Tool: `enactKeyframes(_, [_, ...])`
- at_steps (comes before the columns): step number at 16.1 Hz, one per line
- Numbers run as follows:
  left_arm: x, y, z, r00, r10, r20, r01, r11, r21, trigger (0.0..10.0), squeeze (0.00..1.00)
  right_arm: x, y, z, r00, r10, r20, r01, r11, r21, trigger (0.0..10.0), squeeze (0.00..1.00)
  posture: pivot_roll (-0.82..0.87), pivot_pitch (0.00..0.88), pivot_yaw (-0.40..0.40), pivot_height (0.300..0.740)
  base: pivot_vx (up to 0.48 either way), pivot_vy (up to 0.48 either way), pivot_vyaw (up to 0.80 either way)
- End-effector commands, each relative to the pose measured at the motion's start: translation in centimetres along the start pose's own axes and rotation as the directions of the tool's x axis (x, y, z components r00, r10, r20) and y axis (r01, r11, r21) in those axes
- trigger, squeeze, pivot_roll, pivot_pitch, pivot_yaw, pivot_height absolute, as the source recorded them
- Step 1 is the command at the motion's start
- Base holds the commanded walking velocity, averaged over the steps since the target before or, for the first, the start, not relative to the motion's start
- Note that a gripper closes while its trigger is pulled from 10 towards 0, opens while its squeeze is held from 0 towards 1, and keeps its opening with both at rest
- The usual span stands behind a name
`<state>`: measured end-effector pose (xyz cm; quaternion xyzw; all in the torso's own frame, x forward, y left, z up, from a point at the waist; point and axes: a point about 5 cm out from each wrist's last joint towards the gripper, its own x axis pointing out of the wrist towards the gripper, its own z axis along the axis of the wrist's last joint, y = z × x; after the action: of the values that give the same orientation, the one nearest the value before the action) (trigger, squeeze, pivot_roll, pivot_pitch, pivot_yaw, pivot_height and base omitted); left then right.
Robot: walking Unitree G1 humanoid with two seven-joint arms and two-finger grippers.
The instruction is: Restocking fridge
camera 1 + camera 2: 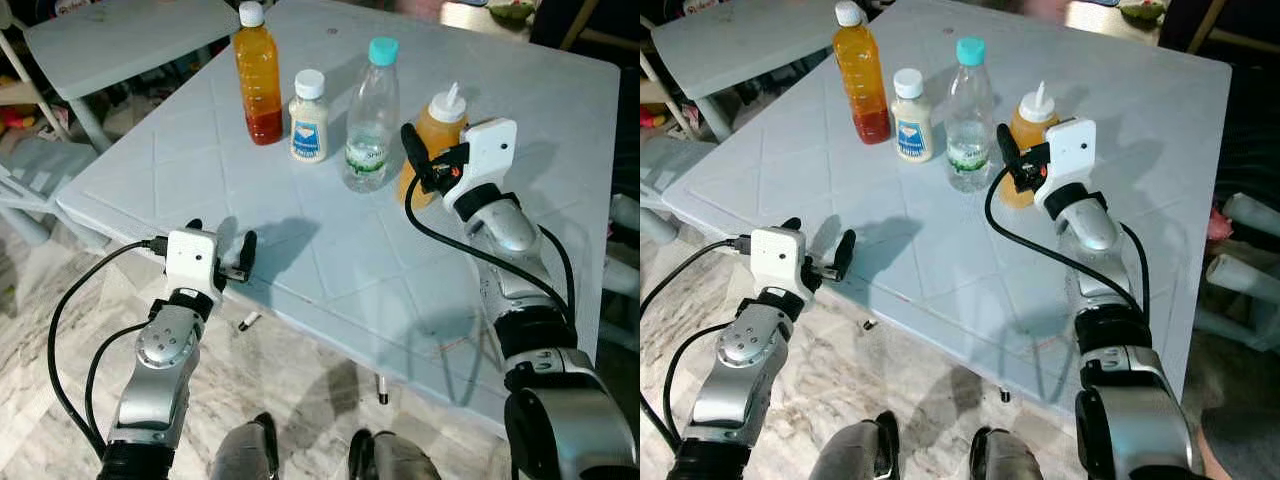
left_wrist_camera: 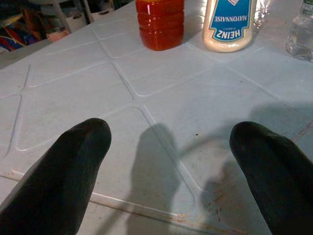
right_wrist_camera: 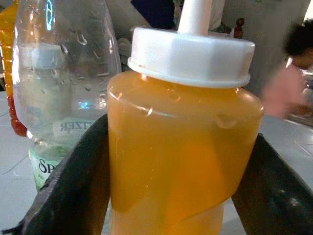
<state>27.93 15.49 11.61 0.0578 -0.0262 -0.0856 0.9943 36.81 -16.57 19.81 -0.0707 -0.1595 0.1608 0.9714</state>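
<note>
Only one jaw stood parted as I read the feeds: the left gripper (image 1: 222, 250), low at the left of the head view, hung spread over the near edge of the table (image 1: 330, 270) with nothing between its fingers (image 2: 68, 171), while the right gripper (image 1: 1012, 160), right of centre, had its two fingers either side of the squeeze bottle (image 3: 183, 147). From the wrist camera each finger lay against the bottle's flanks. I called that hand closed on it, gripping it.

I judged the step in hand to be the first pick for the fridge run, the grasp on the squeeze bottle. The next move, as I saw it, called for lifting straight up so as not to knock the water bottle (image 1: 372, 120), which stood just beside it on the left.

That squeeze bottle sat upright, upper centre-right of the frame, its long axis vertical and its nozzle pointing up.

Further back and leftward stood the mayonnaise jar (image 1: 309, 118) and then the tall juice bottle (image 1: 258, 75), all upright in a loose row, caps up. Beyond, at upper left, was a second table (image 1: 120, 40).
</note>
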Motion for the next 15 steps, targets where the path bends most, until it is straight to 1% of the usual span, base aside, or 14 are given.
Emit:
enactKeyframes(1, [-0.3,0.1,0.0,1.000,-0.003,-0.009,0.003,1.000,0.009,10.0,0.00,-0.6,0.6,-1.2,0.998,0.018,-0.055,-0.017,1.000,0.018,2.7,0.00,0.02,0.217,0.034,0.740,0.000,0.000,0.00])
enactKeyframes(2, [-0.3,0.1,-0.1,1.000,-0.005,-0.013,0.005,1.000,0.010,10.0,0.00,-0.6,0.8,-1.2,0.999,0.014,-0.049,-0.013,1.000,0.017,2.8,0.00,0.03,0.216,0.036,0.740,0.000,0.000,0.00])
enactKeyframes(3, [-0.3,0.1,-0.1,1.000,-0.008,-0.014,0.008,1.000,0.013,10.0,0.00,-0.7,1.0,-1.1,0.999,0.003,-0.042,-0.002,1.000,0.019,10.0,0.00,0.04,0.215,0.036,0.740,0.000,0.000,0.00])
enactKeyframes(6, [-0.2,0.5,0.1,1.000,-0.003,-0.008,0.004,0.999,0.040,10.0,0.00,-1.4,1.8,-1.3,0.999,0.011,-0.037,-0.011,1.000,0.015,10.0,0.00,0.05,0.208,0.031,0.740,0.000,0.000,0.00])
enactKeyframes(7, [-0.2,0.8,0.1,1.000,0.015,-0.015,-0.014,0.999,0.040,10.0,0.00,-1.5,2.0,-1.3,0.999,0.016,-0.037,-0.015,1.000,0.012,10.0,0.00,0.05,0.209,0.031,0.740,0.000,0.000,0.00])
enactKeyframes(8, [-0.2,0.8,0.1,1.000,0.023,-0.018,-0.022,0.999,0.037,10.0,0.00,-1.6,2.7,-1.0,1.000,0.023,-0.021,-0.023,1.000,-0.006,10.0,0.00,0.05,0.208,0.032,0.740,0.000,0.000,0.00])
enactKeyframes(10, [-0.1,0.6,0.0,0.999,0.030,-0.025,-0.030,0.999,0.034,10.0,0.00,-1.9,3.7,-0.7,0.999,0.044,-0.009,-0.044,0.999,-0.009,10.0,0.00,0.04,0.199,0.033,0.740,0.000,0.000,0.00])
enactKeyframes(11, [0.0,0.3,-0.1,0.999,0.032,-0.029,-0.031,0.999,0.029,10.0,0.00,-2.7,5.0,-0.5,0.995,0.103,-0.004,-0.103,0.995,-0.011,10.0,0.00,0.05,0.194,0.033,0.740,0.000,0.000,0.00])
enactKeyframes(12, [-0.1,0.2,-0.2,0.999,0.032,-0.036,-0.031,0.999,0.018,10.0,0.00,-3.5,5.7,-0.3,0.990,0.140,0.005,-0.140,0.990,-0.014,10.0,0.00,0.05,0.189,0.037,0.740,0.000,0.000,0.00])
enactKeyframes(13, [-0.3,0.1,-0.3,0.999,0.029,-0.045,-0.028,0.999,0.021,10.0,0.00,-4.2,6.1,-0.2,0.987,0.163,0.004,-0.163,0.987,0.004,10.0,0.00,0.05,0.184,0.037,0.740,0.000,0.000,0.00])
enactKeyframes(14, [-0.5,-0.1,-0.6,0.998,0.023,-0.051,-0.022,1.000,0.019,10.0,0.00,-5.3,6.3,-0.2,0.985,0.170,-0.002,-0.170,0.985,0.016,10.0,0.00,0.05,0.160,0.018,0.740,0.000,0.000,0.00])
enactKeyframes(15, [-0.7,-0.2,-0.9,0.998,0.024,-0.056,-0.023,1.000,0.016,10.0,0.00,-6.1,6.3,-0.2,0.987,0.162,-0.005,-0.161,0.987,0.013,10.0,0.00,0.05,0.144,0.006,0.740,0.000,0.000,0.00])
